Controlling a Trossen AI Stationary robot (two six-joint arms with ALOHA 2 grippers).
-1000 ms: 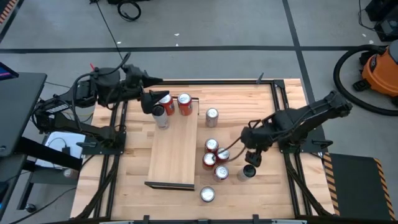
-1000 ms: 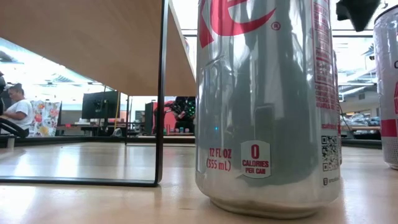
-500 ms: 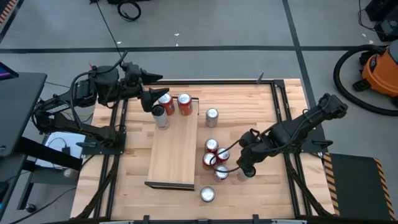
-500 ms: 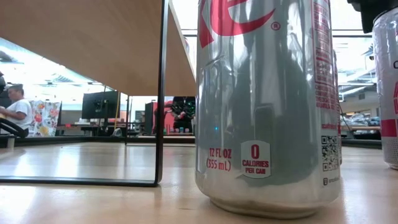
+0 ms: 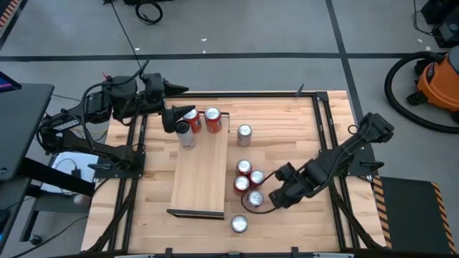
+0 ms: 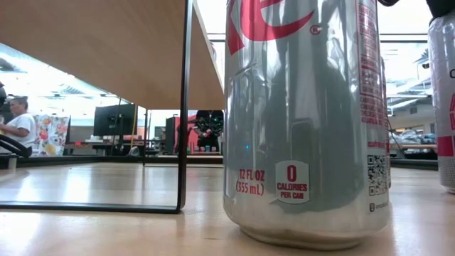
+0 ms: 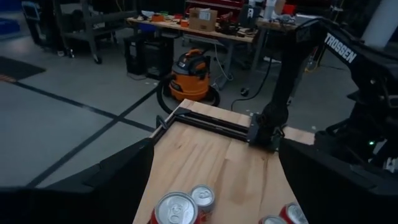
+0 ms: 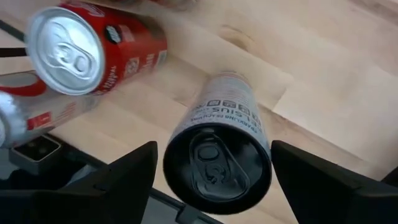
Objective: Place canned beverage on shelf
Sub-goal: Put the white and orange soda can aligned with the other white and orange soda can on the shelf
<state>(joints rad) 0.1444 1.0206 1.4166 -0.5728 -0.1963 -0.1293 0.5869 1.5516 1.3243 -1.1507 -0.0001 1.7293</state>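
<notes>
My right gripper (image 8: 214,163) open, straddling black-topped can (image 8: 219,158) beside shelf (image 5: 201,175); next: close, lift.

We are in a robotics lab or workshop: a grey concrete floor (image 5: 287,36) marked with dark tape lines, an orange shop vacuum (image 7: 196,73), cluttered workbenches (image 7: 193,28) behind it, and a person (image 6: 18,124) seated near a monitor (image 6: 114,119).

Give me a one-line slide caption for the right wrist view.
Open right gripper straddles a black-topped can standing on the table, beside a red can.
</notes>
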